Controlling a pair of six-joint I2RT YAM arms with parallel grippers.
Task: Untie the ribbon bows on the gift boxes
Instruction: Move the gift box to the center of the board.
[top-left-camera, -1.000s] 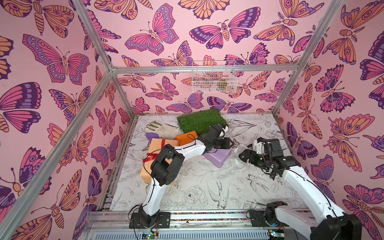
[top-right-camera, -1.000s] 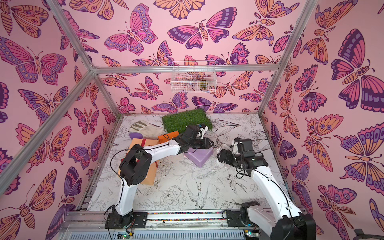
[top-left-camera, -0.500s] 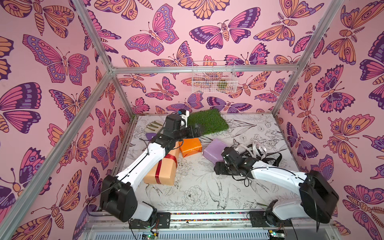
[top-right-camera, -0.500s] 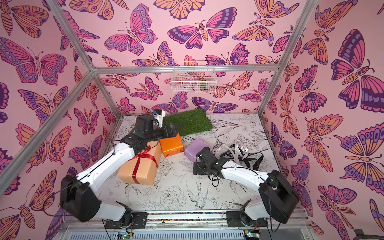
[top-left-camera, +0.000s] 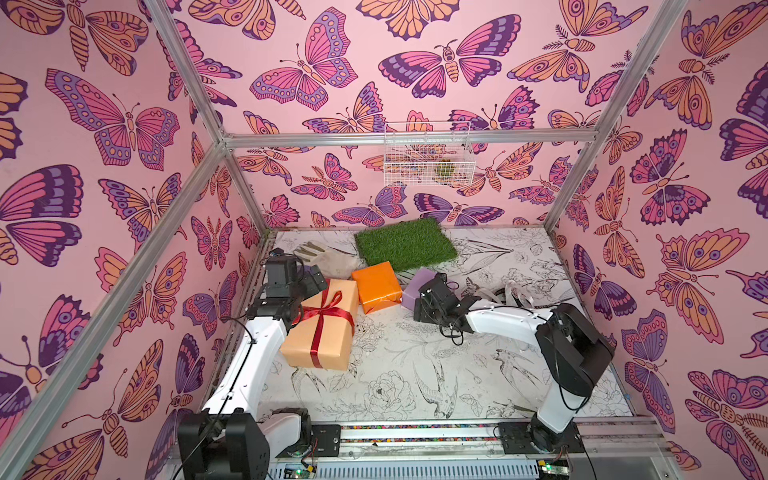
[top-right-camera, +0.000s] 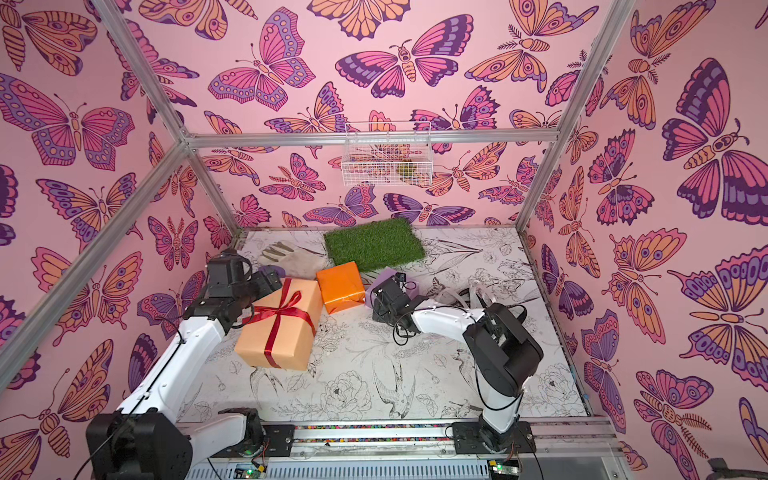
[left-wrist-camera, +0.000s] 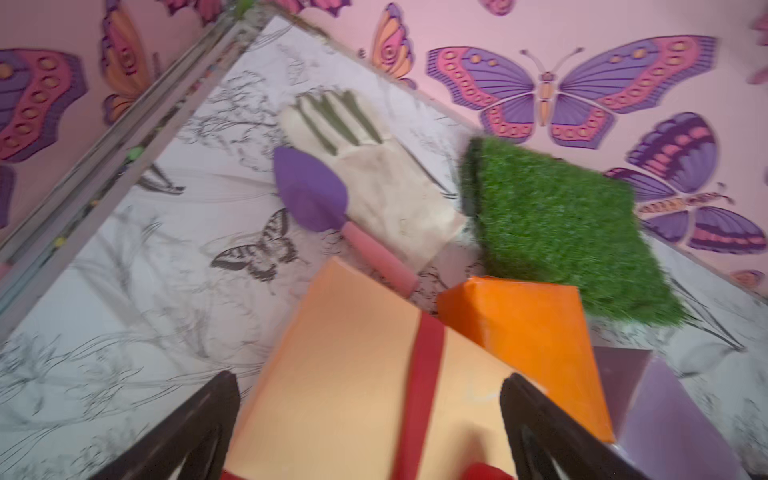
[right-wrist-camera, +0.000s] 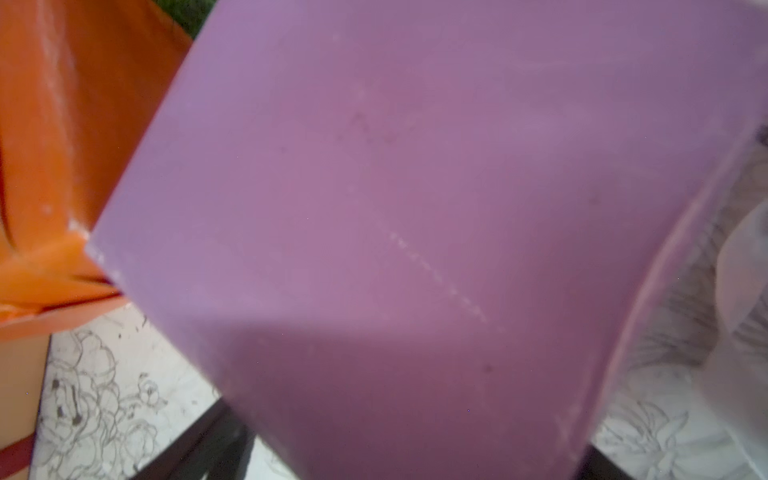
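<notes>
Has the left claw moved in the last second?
Yes. The left gripper was just in front of the green turf mat a second ago; now it is off to the mat's left, over the far end of the peach box.

Red bow (top-left-camera: 328, 308) atop peach-tan box (top-left-camera: 340, 341)

Three gift boxes are counted: one peach-tan box (top-left-camera: 320, 332), one orange box (top-left-camera: 376, 284), one lilac box (top-left-camera: 413, 286). One red ribbon bow (top-left-camera: 328, 309) is seen tied, and one pale ribbon (top-left-camera: 515, 291) is seen loose. One glove (top-left-camera: 328, 255), one trowel (left-wrist-camera: 309, 195), one turf mat (top-left-camera: 405, 245) and one wire basket (top-left-camera: 428, 156) are counted.
</notes>
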